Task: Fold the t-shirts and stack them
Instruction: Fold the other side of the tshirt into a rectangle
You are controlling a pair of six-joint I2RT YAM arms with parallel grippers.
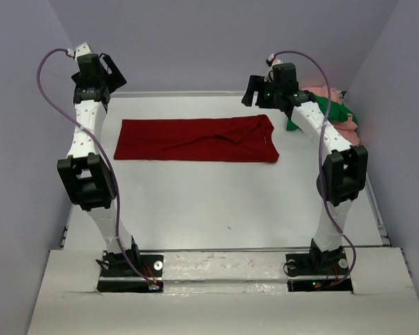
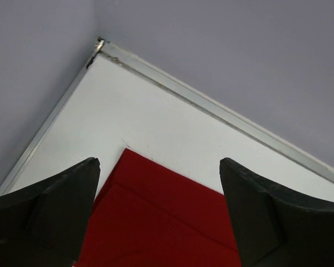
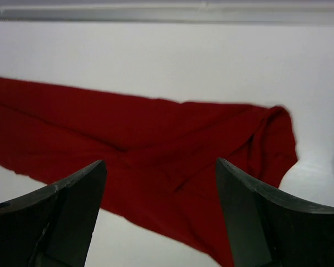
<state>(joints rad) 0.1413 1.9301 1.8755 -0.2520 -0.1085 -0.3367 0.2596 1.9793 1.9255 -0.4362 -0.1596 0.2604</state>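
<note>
A dark red t-shirt lies folded into a long band across the far half of the table; its flat left corner shows in the left wrist view, its wrinkled right end in the right wrist view. A bright green t-shirt and a salmon pink t-shirt sit bunched at the far right edge, partly behind the right arm. My left gripper hangs open above the band's left end, holding nothing. Over the band's right end, my right gripper is open and empty too.
A metal rim runs along the table's back edge against the grey walls. Bare white tabletop lies between the red shirt and the arm bases.
</note>
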